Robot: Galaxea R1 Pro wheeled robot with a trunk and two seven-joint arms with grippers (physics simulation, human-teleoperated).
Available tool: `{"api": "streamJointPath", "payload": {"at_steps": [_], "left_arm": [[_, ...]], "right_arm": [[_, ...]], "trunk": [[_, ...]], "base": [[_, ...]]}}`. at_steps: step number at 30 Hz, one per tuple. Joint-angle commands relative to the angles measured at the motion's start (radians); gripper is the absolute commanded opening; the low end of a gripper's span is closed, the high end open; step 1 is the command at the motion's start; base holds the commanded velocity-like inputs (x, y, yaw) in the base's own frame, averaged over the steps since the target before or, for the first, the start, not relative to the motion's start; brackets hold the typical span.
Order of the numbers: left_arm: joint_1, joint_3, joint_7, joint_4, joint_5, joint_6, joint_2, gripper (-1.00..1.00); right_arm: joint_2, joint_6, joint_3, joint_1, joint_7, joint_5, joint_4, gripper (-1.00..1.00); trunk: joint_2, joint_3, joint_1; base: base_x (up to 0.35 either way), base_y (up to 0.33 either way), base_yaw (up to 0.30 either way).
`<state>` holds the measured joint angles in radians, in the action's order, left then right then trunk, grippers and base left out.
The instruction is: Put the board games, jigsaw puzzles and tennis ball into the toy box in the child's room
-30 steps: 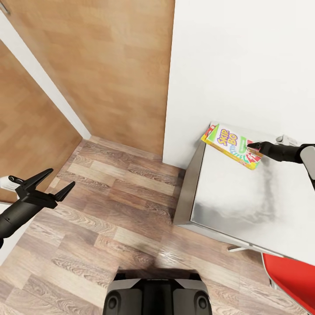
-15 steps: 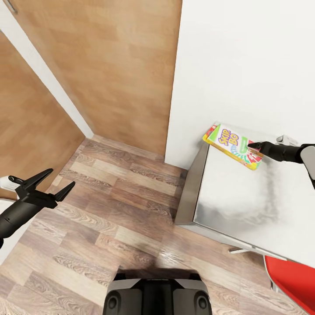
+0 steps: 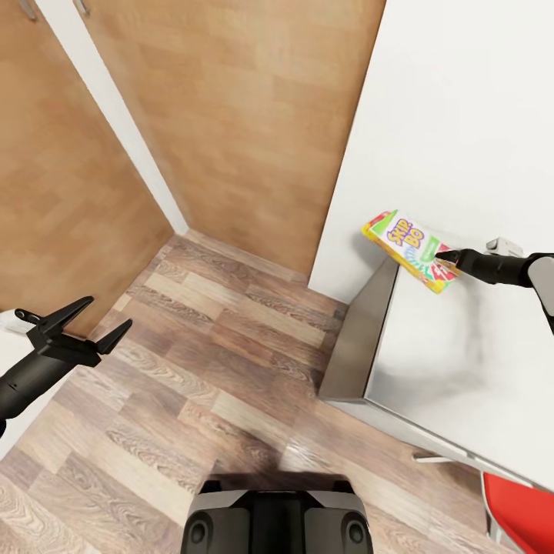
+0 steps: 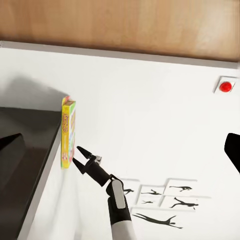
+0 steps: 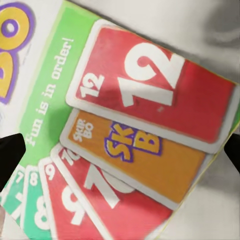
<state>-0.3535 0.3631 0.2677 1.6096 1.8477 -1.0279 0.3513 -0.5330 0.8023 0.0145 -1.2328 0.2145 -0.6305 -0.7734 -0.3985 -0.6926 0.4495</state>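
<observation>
A: White counter (image 3: 454,362) against white wall — right claw (image 3: 448,258) status?
B: Open at Skip-Bo board game (image 3: 410,250), box at the counter's far corner. Left claw (image 3: 96,322) spread wide — empty, over wood floor (image 3: 231,362).

The left gripper (image 3: 91,322) hangs low with fingers spread, while the right gripper (image 3: 446,257) reaches forward, fingers spread wide apart.

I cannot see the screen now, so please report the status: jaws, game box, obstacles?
Left gripper open, empty, over floor. Right gripper open at Skip-Bo box, at table corner. Toy box not sighted.
</observation>
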Motion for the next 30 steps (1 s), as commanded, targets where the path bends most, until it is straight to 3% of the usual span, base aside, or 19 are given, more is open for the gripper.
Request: {"api": "streamJointPath", "payload": {"at_steps": [1,30], "left_arm": [[-0.001,0.000,0.008,0.000,-0.008,-0.003,0.000,1.00],[-0.001,0.000,0.007,0.000,-0.008,-0.003,0.000,1.00]], "right_arm": [[-0.001,0.003,0.002,-0.001,0.005,0.001,0.000,1.00],[-0.001,-0.004,0.002,-0.001,0.004,0.002,0.007,1.00]], "trunk": [[-0.002,-0.001,0.001],[-0.002,-0.001,0.001]], "base": [[0.000,0.000,0.088],[0.000,0.000,0.016]]}}
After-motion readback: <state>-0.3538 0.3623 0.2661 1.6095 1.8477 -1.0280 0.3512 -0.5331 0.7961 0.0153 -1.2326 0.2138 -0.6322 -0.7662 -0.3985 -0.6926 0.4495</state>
